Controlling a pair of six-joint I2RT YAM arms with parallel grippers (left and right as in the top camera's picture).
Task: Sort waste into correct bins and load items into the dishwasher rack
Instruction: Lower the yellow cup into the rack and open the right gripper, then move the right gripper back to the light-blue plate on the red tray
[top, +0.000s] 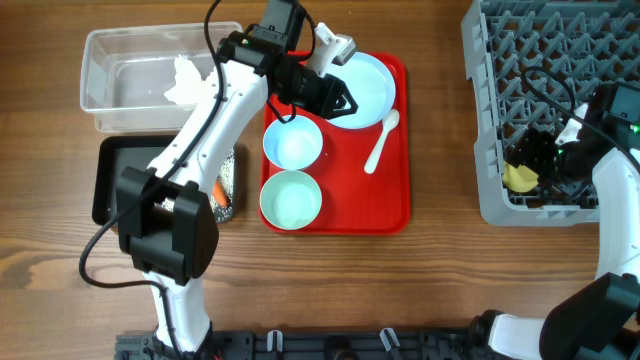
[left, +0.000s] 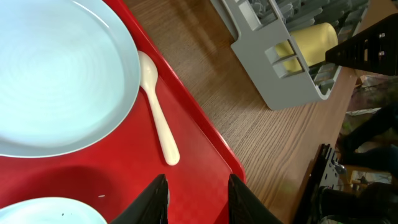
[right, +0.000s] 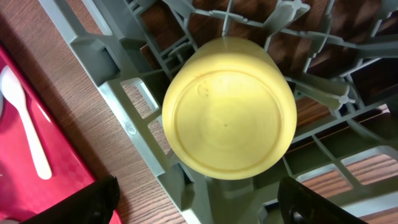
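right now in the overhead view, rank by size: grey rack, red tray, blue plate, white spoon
1. grey plastic lattice rack, partly out of frame
2. flat red serving tray
3. light blue round plate
4. white plastic spoon

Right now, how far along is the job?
Done: crumpled tissue in the clear tub, carrot in the black tray, yellow cup upside down in the dishwasher rack. In hand: nothing; the right gripper stands open at the cup, the left gripper hangs open over the red tray. Left: plate, pale blue bowl, mint bowl and white spoon, all on that tray.
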